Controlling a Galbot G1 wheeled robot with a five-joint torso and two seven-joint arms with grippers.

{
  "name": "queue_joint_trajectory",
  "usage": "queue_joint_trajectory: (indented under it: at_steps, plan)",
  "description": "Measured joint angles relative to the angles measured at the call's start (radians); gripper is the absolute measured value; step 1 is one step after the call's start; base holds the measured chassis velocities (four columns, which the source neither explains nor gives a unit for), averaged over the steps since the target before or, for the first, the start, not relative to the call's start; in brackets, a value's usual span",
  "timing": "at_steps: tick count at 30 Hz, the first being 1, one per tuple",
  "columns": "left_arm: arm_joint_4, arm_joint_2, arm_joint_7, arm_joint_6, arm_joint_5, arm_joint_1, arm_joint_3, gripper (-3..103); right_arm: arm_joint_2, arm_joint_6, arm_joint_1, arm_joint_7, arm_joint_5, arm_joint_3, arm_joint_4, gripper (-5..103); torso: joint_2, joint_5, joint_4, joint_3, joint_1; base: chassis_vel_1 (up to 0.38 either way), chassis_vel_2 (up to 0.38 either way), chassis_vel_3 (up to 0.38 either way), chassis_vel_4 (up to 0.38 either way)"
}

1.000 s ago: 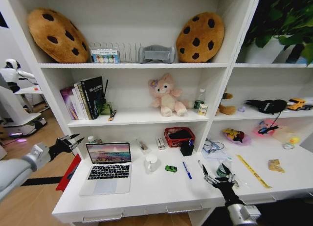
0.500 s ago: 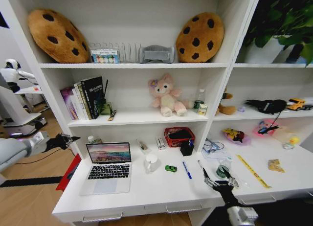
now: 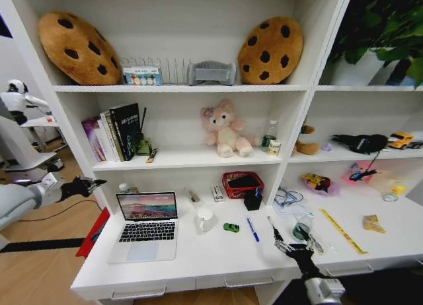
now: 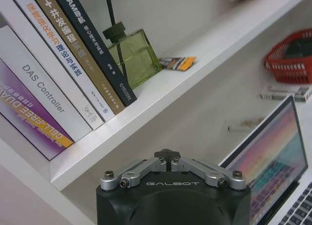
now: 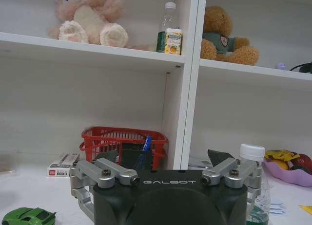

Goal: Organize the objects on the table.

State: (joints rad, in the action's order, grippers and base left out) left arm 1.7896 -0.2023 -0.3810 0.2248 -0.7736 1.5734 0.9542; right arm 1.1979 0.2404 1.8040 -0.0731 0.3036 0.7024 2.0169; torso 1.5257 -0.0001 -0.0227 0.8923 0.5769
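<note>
The table runs across the lower part of your head view, long and white, with slim drawer handles along its front edge. Its right end is partly cut off by the frame, and the small items there are hard to make out.

Nearest you, the right gripper hovers low over the front right of the desk with its fingers spread apart, holding nothing. In the right wrist view the fingers stand wide on either side, and a small clear bottle with a white cap sits just beside one finger; you cannot tell whether they touch. A black pen lies near it on the desk.

The left gripper hangs off the desk's left end, beside the shelving's side panel, with its fingers pressed together and empty.

On the desk, the silver laptop stands open at front left. Right of it come a white mug, the tiny green toy car and a blue pen. Farther back, the black pen cup stands just in front of a red basket.

On the shelf above sit books, a green glass bottle and the pink plush toy.
</note>
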Motion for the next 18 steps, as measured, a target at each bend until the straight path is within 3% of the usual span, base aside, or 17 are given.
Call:
queue_joint_trajectory:
  at_steps: [1, 2, 3, 5, 6, 8, 10, 14, 16, 18]
  plan:
    - [0.000, 0.000, 0.000, 0.000, 0.000, 0.000, 0.000, 0, 0.000, 0.000, 0.000, 0.000, 0.000, 0.000, 0.000, 100, 0.000, 0.0000, 0.0000, 0.000, 0.000, 0.000, 0.000, 0.000, 0.000]
    - [0.041, -0.067, 0.051, 0.005, -0.036, 0.002, 0.004, 0, -0.004, -0.002, -0.002, 0.000, 0.000, -0.002, 0.001, 100, 0.000, 0.0003, 0.0000, 0.000, 0.000, 0.000, 0.000, 0.000, 0.000]
    - [0.041, -0.067, 0.051, 0.005, -0.036, 0.002, 0.004, 0, -0.004, -0.002, -0.002, 0.000, 0.000, -0.002, 0.001, 100, 0.000, 0.0003, 0.0000, 0.000, 0.000, 0.000, 0.000, 0.000, 0.000]
    - [0.065, -0.148, 0.131, 0.023, -0.089, -0.065, -0.069, 0, -0.010, -0.006, -0.009, -0.002, 0.000, -0.007, 0.006, 100, 0.000, 0.0003, 0.0004, 0.000, 0.000, 0.000, 0.000, 0.000, 0.000]
    - [0.065, -0.148, 0.131, 0.023, -0.089, -0.065, -0.069, 0, -0.010, -0.006, -0.009, -0.002, 0.000, -0.007, 0.006, 100, 0.000, 0.0003, 0.0004, 0.000, 0.000, 0.000, 0.000, 0.000, 0.000]
    - [0.055, -0.237, 0.187, 0.052, -0.103, -0.237, -0.240, 0, -0.017, -0.007, -0.003, -0.003, 0.001, -0.004, 0.010, 100, 0.000, -0.0002, 0.0008, 0.000, 0.000, 0.000, 0.000, 0.000, 0.000]
    - [0.047, -0.293, 0.224, 0.094, -0.109, -0.385, -0.362, 0, -0.021, -0.007, 0.005, -0.003, 0.002, 0.005, 0.016, 100, 0.000, -0.0008, -0.0005, 0.000, 0.000, 0.000, 0.000, 0.000, 0.000]
    - [0.038, -0.316, 0.225, 0.111, -0.089, -0.484, -0.437, 0, -0.022, -0.004, 0.016, -0.003, 0.008, 0.020, 0.019, 100, 0.000, 0.0004, -0.0012, 0.000, 0.000, 0.000, 0.000, 0.000, 0.000]
    - [0.027, -0.313, 0.206, 0.107, -0.057, -0.494, -0.444, 0, -0.020, -0.001, 0.020, -0.003, 0.011, 0.025, 0.018, 100, 0.000, 0.0003, -0.0008, 0.000, 0.000, 0.000, 0.000, 0.000, 0.000]
    - [-0.007, -0.277, 0.148, 0.087, 0.007, -0.497, -0.448, 0, -0.017, 0.004, 0.020, -0.002, 0.013, 0.028, 0.006, 100, 0.000, 0.0003, 0.0001, 0.000, 0.000, 0.000, 0.000, 0.000, 0.000]
